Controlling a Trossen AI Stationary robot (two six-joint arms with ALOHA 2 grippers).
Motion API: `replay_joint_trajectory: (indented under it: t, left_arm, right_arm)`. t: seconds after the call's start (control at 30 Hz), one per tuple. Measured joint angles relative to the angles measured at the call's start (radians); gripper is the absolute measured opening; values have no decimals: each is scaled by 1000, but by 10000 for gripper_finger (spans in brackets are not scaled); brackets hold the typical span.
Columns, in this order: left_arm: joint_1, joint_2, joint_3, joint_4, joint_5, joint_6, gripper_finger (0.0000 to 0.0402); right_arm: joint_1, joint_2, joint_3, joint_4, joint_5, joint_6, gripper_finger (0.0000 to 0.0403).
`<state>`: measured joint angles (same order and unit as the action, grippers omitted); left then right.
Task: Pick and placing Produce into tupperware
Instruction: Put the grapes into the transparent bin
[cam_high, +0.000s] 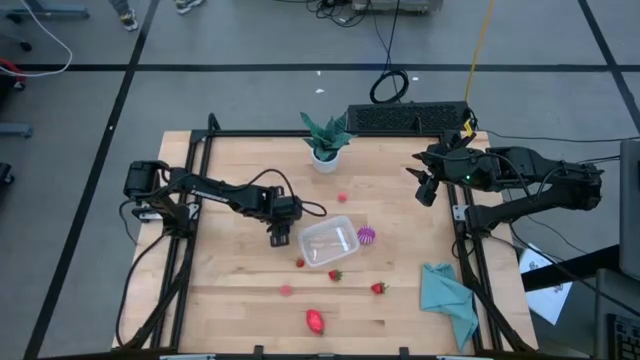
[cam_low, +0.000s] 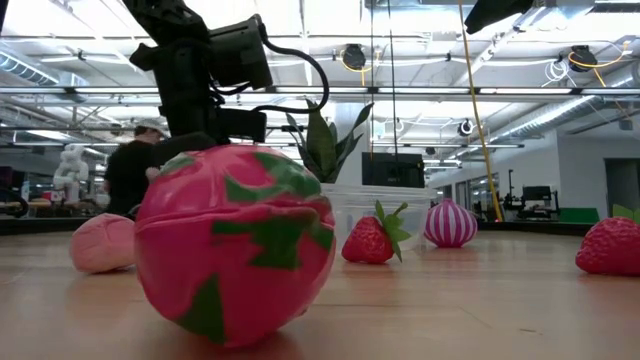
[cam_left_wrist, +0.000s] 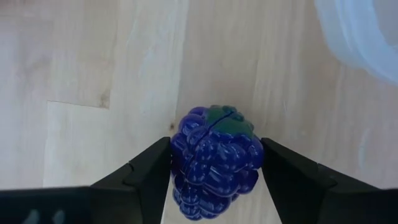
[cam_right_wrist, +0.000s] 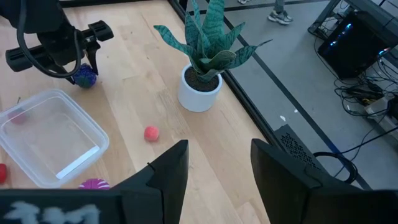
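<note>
As we look down from the high view, the left gripper (cam_high: 280, 235) sits just beside the tupperware (cam_high: 328, 241), while the right gripper (cam_high: 428, 186) waits with its fingers apart, holding nothing. The left wrist view shows the fingers (cam_left_wrist: 149, 171) clamped on the purple berry (cam_left_wrist: 214, 163) (leaf cap pointing away, long axis along the fingers). Its rounded sides could squirt free if the grip is off-centre.

Bright, even indoor light from ceiling strip lamps (cam_low: 90, 62). Soft, faint shadows on the pale desk (cam_high: 240, 280). The clear container (cam_left_wrist: 367, 31) edge is blurred in the left wrist view.
</note>
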<state>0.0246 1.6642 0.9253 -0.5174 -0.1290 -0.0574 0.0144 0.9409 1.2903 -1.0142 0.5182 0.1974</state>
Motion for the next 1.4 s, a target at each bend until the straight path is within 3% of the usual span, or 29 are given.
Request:
replay_joint_trajectory:
  t: [0.5,0.7,0.97,1.17,1.4]
  left_arm:
    - [0,-10,4,-8,-14,-48,232]
    - [0,-34,94,-60,-13,-26,250]
    - [-4,-70,271,-267,-75,-15,255]
    - [-42,-82,357,-207,-42,-35,255]
    - [-147,-75,360,-83,6,-83,255]
  right_arm:
    - [0,0,0,0,0,0,165]
    - [0,0,0,0,0,0,165]
    - [0,0,0,0,0,0,165]
    - [0,0,-2,1,0,-1,165]
    - [0,0,-43,0,0,-3,165]
